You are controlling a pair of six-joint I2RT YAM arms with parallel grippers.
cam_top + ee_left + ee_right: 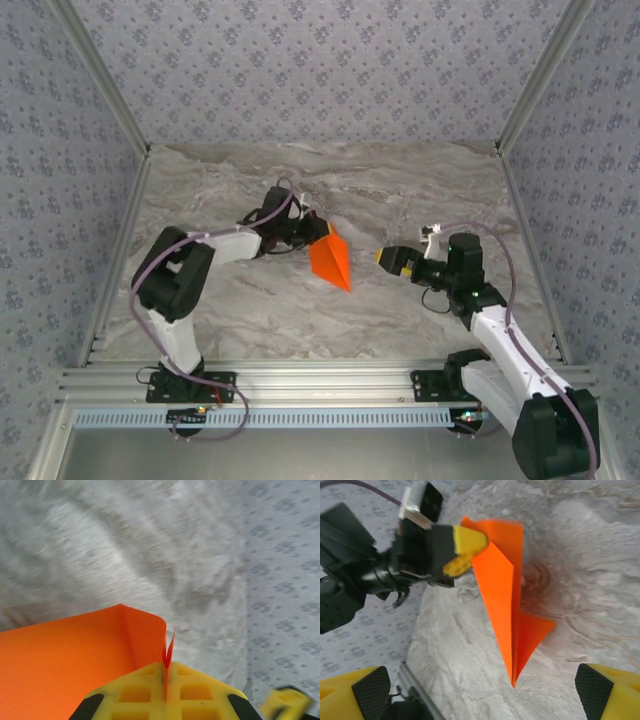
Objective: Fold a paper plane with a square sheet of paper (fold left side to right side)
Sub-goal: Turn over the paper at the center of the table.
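The left claw [314,237] is in the middle of the top view. It sits just left of the orange paper [331,260]. Its two yellow fingers [468,538] are pressed together and pinch the top corner of the paper. In the left wrist view, a thin orange edge pokes up from between them.

The paper is folded into a long shape with a sharp tip. In the top view the tip points to the lower right. In the right wrist view it points down, and a small flap sticks out on the right.

The right claw [384,257] is near the paper on its right and does not touch it. Its fingers are spread wide, one in each bottom corner of the right wrist view.

The paper seems lifted off the grey table [250,300], but I cannot tell if the tip touches it.
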